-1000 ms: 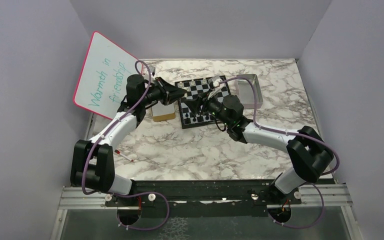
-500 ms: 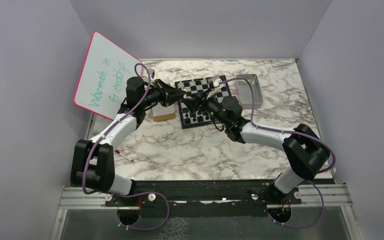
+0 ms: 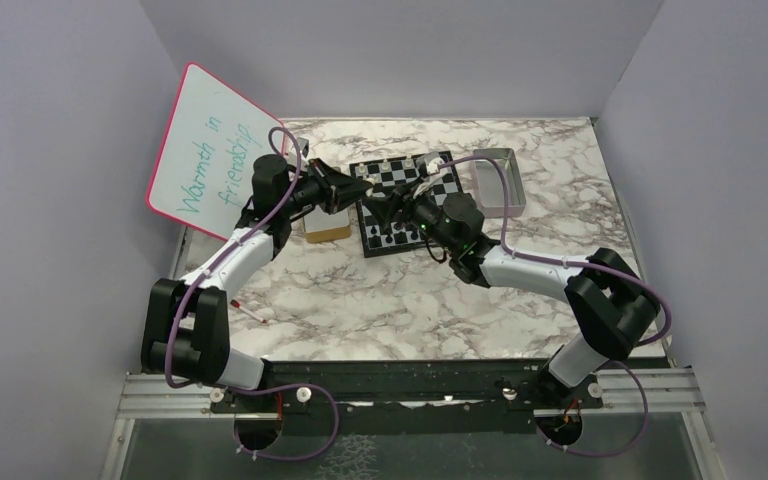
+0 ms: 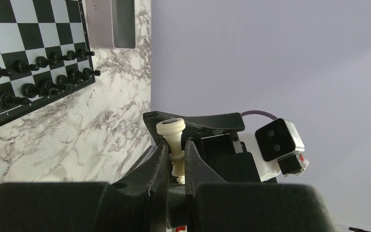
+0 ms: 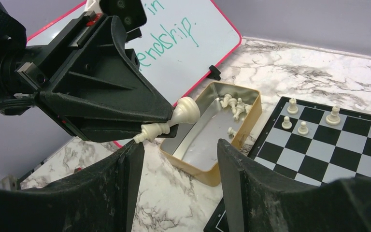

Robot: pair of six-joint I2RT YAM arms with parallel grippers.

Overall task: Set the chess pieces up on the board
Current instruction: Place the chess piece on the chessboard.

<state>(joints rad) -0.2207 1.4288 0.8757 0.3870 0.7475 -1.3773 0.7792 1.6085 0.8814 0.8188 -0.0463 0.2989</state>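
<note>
A whitish chess piece (image 4: 173,139) is pinched by its stem in my left gripper (image 4: 176,145), base pointing outward, above the table's left side. Seen from the right wrist, that piece (image 5: 171,123) sticks out of the left gripper's fingers (image 5: 101,92), just above my right gripper (image 5: 178,150), whose jaws stand wide apart and empty. The two grippers meet tip to tip at the board's left edge (image 3: 368,198). The board (image 3: 410,200) carries black pieces (image 4: 43,72) along its near rows and a few white pieces (image 5: 314,118) at the far side.
A gold tin (image 5: 198,171) holding several loose white pieces (image 5: 234,104) sits left of the board under the grippers. A shiny metal tray (image 3: 495,180) lies right of the board. A pink-rimmed whiteboard (image 3: 205,145) leans at the back left.
My right gripper's jaws have widened slightly, and the right arm has edged left toward the left gripper. The left gripper keeps its hold on the white piece.
</note>
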